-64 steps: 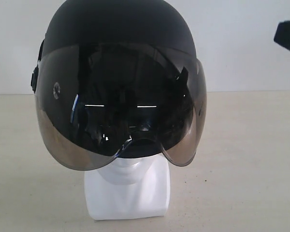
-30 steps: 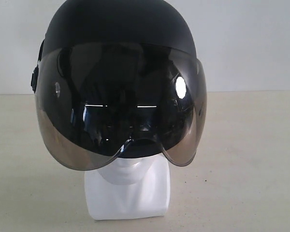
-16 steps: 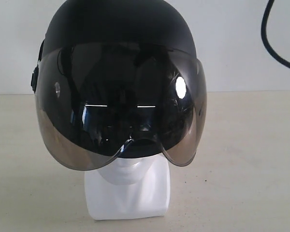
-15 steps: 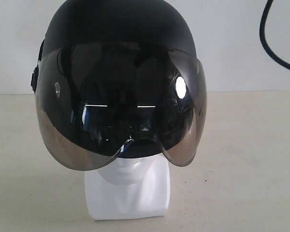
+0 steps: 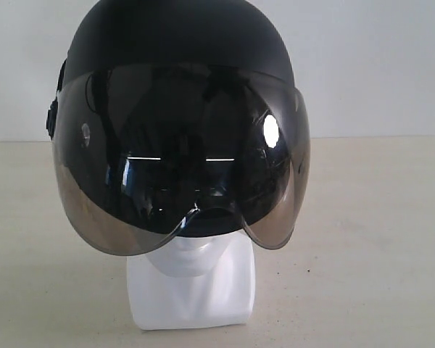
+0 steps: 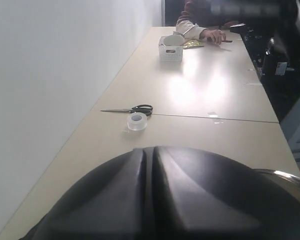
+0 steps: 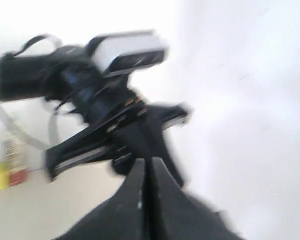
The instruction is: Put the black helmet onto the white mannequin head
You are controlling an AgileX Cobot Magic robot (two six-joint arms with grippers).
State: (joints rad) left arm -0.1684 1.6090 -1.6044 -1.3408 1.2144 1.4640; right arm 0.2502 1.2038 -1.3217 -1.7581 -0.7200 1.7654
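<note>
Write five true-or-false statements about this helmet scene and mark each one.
1. The black helmet sits on the white mannequin head. True.
2. The helmet's visor is flipped up, baring the face. False: it is down over the face, and only the chin and neck base show below it.
3. A pair of scissors and a tape roll lie on the table in the left wrist view. True.
4. The left end effector is wide open. False: its fingers are pressed together.
5. The mannequin head lies on its side. False: it stands upright on its base.
</note>
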